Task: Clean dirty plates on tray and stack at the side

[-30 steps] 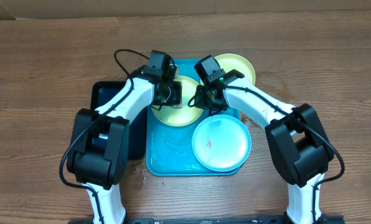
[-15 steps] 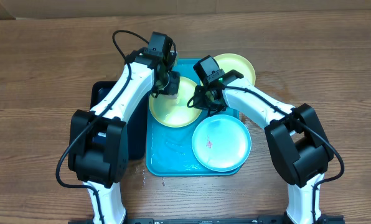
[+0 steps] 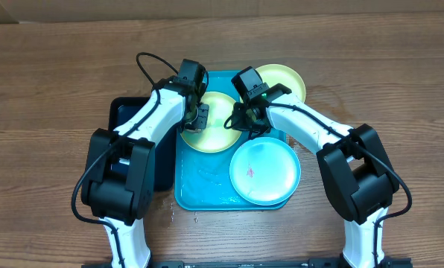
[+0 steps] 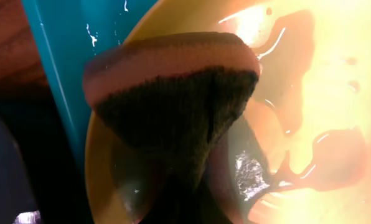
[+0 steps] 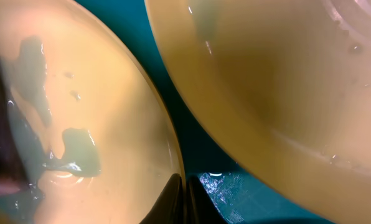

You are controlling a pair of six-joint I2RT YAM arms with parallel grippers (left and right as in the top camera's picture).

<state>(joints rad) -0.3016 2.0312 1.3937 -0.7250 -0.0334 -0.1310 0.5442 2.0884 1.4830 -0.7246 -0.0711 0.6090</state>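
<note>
A lime-green plate (image 3: 220, 134) lies at the back left of the turquoise tray (image 3: 203, 190). My left gripper (image 3: 195, 120) is shut on a dark sponge (image 4: 173, 93) and presses it onto this plate's wet left part (image 4: 310, 93). My right gripper (image 3: 240, 123) is shut on the same plate's right rim (image 5: 185, 199). A second lime plate (image 3: 285, 80) lies at the tray's back right corner, and shows close up in the right wrist view (image 5: 285, 81). A light-blue plate (image 3: 265, 171) with a small red smear lies at the tray's front right.
A smaller dark tray (image 3: 129, 119) lies on the wooden table against the turquoise tray's left side, under my left arm. Water drops lie on the turquoise tray floor (image 5: 235, 193).
My left gripper with the sponge moved toward the back of the plate, then came back down onto its left part. The right gripper kept still on the rim.
</note>
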